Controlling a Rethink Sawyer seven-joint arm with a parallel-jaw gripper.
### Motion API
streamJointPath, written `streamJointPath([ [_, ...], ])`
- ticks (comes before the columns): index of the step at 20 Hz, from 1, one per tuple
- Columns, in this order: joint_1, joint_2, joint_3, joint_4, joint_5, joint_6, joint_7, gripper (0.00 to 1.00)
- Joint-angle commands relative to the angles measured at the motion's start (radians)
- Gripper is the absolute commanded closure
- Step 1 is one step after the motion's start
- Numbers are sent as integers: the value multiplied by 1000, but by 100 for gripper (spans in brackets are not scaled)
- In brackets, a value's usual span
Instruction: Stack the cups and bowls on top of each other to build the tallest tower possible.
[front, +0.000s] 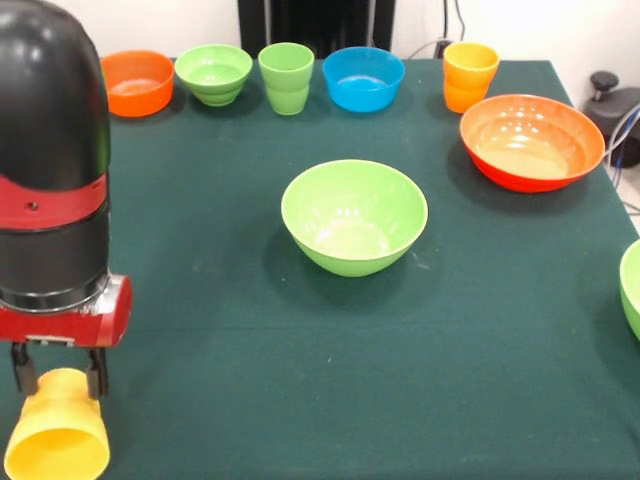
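My gripper (57, 385) is at the near left of the front view, shut on the yellow cup (57, 435), which is tilted with its mouth toward the camera. A large light green bowl (354, 215) sits upright mid-table. A large orange-red bowl (531, 140) is at the right. Along the far edge stand a small orange bowl (137, 82), a small light green bowl (214, 73), a light green cup (286, 77), a small blue bowl (363, 78) and an orange-yellow cup (470, 75). Another light green bowl (631, 288) is cut off at the right edge. The purple bowl is out of view.
The table carries a dark green cloth (220, 330). The black and red arm (50, 170) fills the left side. A black object (612, 105) and cables lie beyond the table's right edge.
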Motion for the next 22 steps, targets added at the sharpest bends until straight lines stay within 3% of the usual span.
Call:
streamJointPath([
  [1, -22, 130, 134, -166, -85, 171, -381, 0],
  [4, -31, 158, 153, -214, -88, 188, -450, 0],
  [11, -42, 155, 152, -228, -67, 243, -545, 0],
  [15, -47, 154, 136, -223, -54, 253, -541, 0],
  [21, -48, 138, 109, -179, -28, 247, -400, 0],
  [22, -46, 129, 100, -159, -28, 240, -392, 100],
])
